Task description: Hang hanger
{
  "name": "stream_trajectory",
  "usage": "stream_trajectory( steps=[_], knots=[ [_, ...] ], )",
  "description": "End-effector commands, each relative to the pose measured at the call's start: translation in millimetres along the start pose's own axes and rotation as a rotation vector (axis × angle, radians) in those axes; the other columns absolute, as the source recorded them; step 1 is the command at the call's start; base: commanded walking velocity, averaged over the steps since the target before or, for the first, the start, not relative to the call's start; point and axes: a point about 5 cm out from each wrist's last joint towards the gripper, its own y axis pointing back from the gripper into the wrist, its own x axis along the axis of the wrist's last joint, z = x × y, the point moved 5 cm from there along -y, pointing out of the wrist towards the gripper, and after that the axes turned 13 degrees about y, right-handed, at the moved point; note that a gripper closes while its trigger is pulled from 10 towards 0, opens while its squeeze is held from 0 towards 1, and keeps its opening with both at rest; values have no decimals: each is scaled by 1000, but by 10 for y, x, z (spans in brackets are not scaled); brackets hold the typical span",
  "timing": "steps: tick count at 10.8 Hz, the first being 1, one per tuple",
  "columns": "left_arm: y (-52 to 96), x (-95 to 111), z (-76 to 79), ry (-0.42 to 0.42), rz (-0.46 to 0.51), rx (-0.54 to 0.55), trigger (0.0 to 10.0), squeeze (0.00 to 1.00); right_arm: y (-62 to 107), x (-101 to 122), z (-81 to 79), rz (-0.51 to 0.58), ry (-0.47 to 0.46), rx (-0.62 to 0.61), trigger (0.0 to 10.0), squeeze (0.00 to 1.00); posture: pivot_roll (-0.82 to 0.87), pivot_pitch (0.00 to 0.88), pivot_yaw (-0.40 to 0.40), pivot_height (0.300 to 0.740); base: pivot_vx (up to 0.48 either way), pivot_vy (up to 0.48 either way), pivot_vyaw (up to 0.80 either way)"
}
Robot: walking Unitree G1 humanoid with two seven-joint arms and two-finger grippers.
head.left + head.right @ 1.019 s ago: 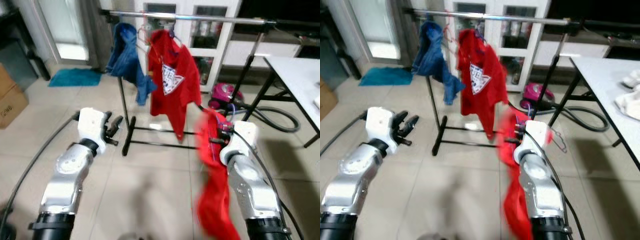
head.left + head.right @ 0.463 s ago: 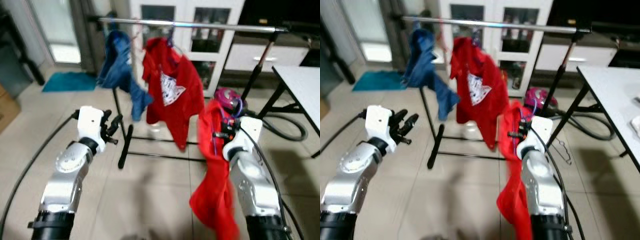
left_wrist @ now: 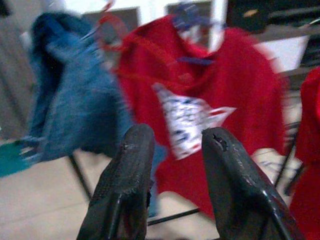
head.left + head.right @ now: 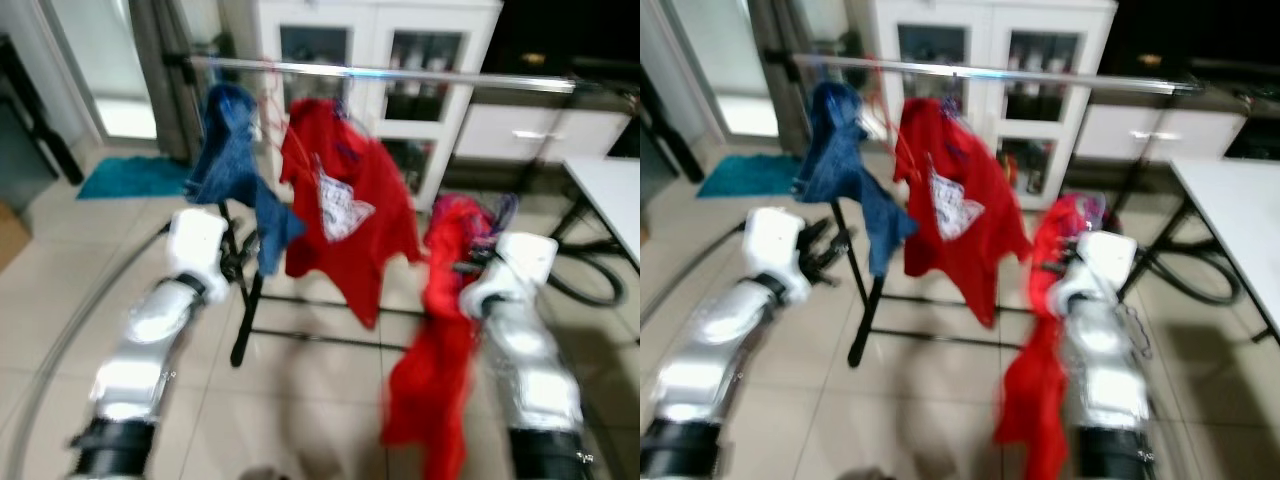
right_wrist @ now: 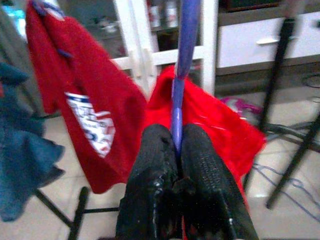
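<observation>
Fingers (image 5: 202, 175) of the right gripper (image 5: 176, 159) are pinching the purple hanger (image 5: 180, 75), its red garment (image 4: 435, 350) draping down beside the right arm. Ahead, the left gripper (image 3: 172, 150) is hovering with its jaws parted, holding nothing. Beyond them a red shirt (image 4: 345, 215) and a blue garment (image 4: 235, 180) are hanging on the rail (image 4: 440, 76). Judging from this, the hook needs lifting above the rail's bare stretch right of the red shirt, then lowering squarely before the grip is loosened

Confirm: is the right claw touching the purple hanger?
Touching. The right wrist view shows the right claw shut on the purple hanger, its fingers pinching the shaft.
</observation>
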Motion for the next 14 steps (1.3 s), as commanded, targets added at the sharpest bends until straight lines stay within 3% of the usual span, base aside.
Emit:
stream_trajectory(
  steps=[1, 7, 9, 11, 12, 14],
  knots=[
    [-47, 31, 106, -4, 9, -36, 10000, 0, -23, 138, 130, 52, 11, -35, 10000, 0, 67, 0, 6, 740, 461, 0, 0],
    [-65, 20, 209, -18, 6, -88, 10000, 0, -97, 251, 256, 87, 52, -55, 10000, 0, 64, 0, -2, 740, 458, 0, 0],
    [-74, 28, 277, -33, 8, -121, 10000, 0, -148, 370, 342, 130, 116, -67, 10000, 0, 65, 0, -6, 740, 459, 0, 0],
    [-53, 93, 459, -8, 28, -222, 10000, 0, -189, 506, 461, 176, 143, -89, 10000, 0, 67, 0, -12, 740, 227, 0, 0],
    [-6, 166, 673, -32, 32, -355, 10000, 0, -214, 647, 589, 226, 143, -116, 10000, 0, 69, 0, -15, 740, 0, 0, 0],
    [-10, 255, 753, -42, 53, -393, 10000, 0, -265, 787, 672, 269, 138, -123, 10000, 0, 69, 0, -21, 740, 0, 0, 0]
  ],
)
